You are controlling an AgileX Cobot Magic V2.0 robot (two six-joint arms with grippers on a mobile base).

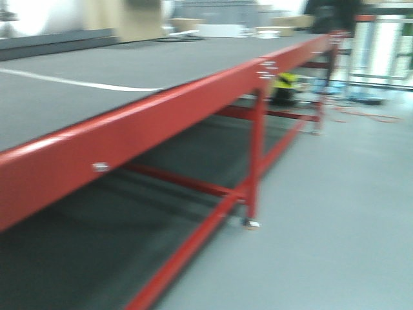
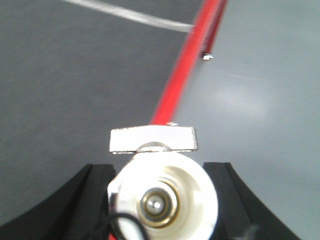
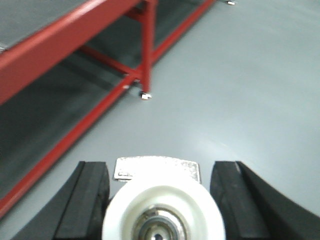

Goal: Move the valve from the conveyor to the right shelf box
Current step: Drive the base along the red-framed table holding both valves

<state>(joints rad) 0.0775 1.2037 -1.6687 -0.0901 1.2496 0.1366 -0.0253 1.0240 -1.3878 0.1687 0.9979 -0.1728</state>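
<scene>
- Red-framed table (image 1: pixel 193 97) with its grey top fills the front view; no shelf shows, so delivery remains.
- Left gripper (image 2: pixel 162 200) grasps a valve (image 2: pixel 162 197) between black fingers (image 2: pixel 92 192), above the table edge.
- Right gripper (image 3: pixel 162 200) likewise clamps a second valve (image 3: pixel 164 212), over grey floor (image 3: pixel 250 90).

Red-framed table (image 1: pixel 161 106), dark top, white stripe (image 1: pixel 71 80).

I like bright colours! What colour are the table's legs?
Red; the table legs show best in the front view.
</scene>
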